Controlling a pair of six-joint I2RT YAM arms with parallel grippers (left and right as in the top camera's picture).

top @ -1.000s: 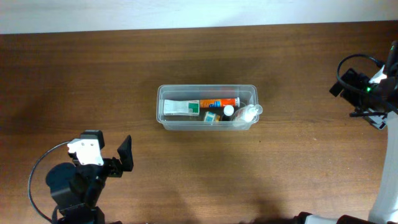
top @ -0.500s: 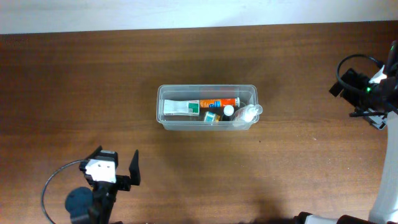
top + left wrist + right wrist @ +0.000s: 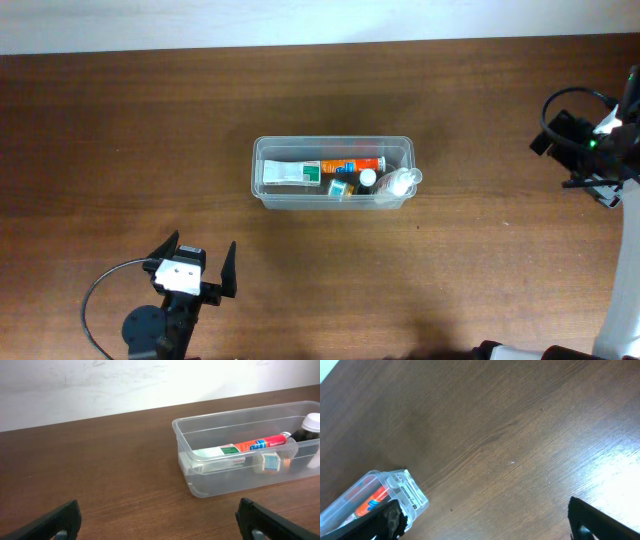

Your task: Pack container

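Observation:
The clear plastic container (image 3: 332,150) sits at the middle of the wooden table. It holds a white-green tube (image 3: 291,173), an orange tube (image 3: 351,164), a small box and a dark bottle with a white cap (image 3: 368,178); a clear bottle (image 3: 399,184) leans at its right end. It also shows in the left wrist view (image 3: 210,487) and, by one corner, in the right wrist view (image 3: 405,494). My left gripper (image 3: 198,266) is open and empty near the front edge, apart from the container. My right gripper (image 3: 485,520) is open and empty at the far right.
The right arm's body (image 3: 590,150) stands at the table's right edge with black cables. A white wall (image 3: 125,380) runs behind the table's far edge. The left arm's base (image 3: 150,328) and its cable lie at the front left.
My left arm has swung back toward the front edge and turned, so its open gripper now points up the table toward the container. The right arm and the container have not moved.

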